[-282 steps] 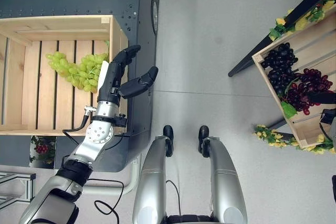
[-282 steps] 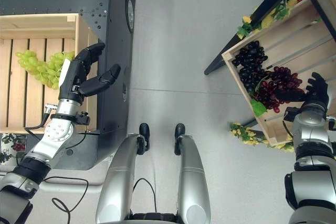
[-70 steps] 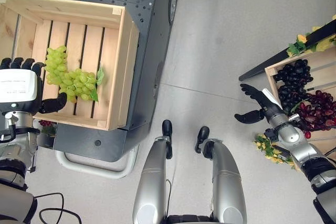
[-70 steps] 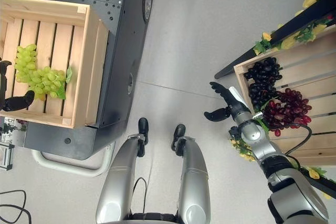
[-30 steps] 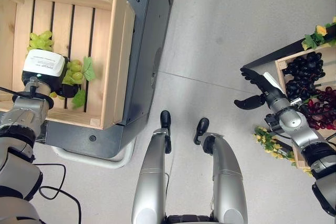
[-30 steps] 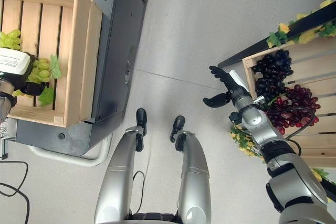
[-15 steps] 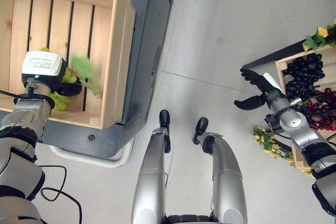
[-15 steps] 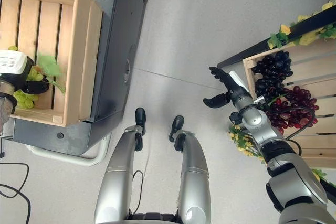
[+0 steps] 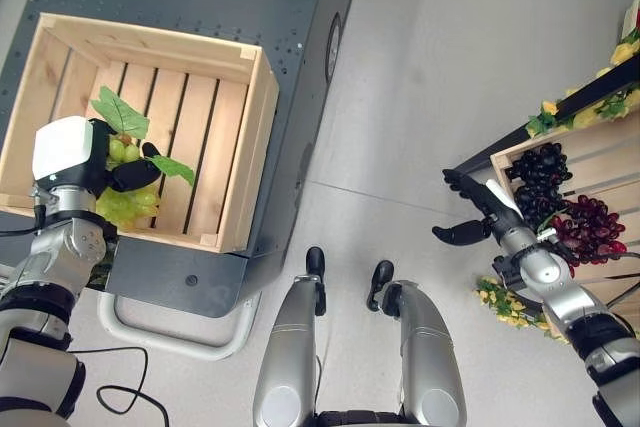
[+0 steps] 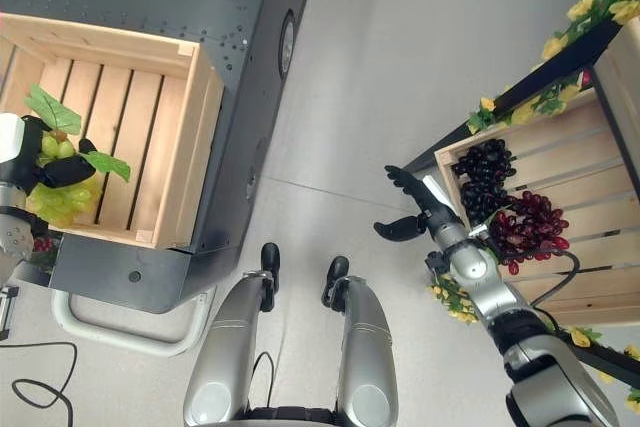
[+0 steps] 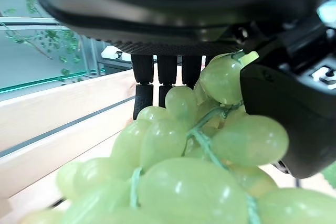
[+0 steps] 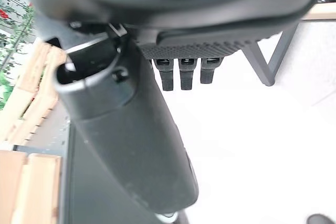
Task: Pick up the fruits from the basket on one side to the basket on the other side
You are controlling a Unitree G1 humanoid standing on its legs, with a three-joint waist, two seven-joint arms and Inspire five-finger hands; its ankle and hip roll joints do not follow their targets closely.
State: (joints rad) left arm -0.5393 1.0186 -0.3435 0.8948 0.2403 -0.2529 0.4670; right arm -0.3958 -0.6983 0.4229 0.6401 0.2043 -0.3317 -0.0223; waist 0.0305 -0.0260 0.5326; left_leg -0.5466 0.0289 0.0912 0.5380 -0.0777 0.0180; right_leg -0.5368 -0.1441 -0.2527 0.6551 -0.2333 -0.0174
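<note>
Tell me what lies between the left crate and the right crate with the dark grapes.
In the left eye view, bare grey floor lies between the left crate and right crate, with the open right hand hovering over it.

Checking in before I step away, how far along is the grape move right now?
Done: the left hand has closed on the green grapes over the left crate. In hand: carrying that bunch. Left: setting it in the right crate beside the dark grapes. The right hand is open over the floor.
</note>
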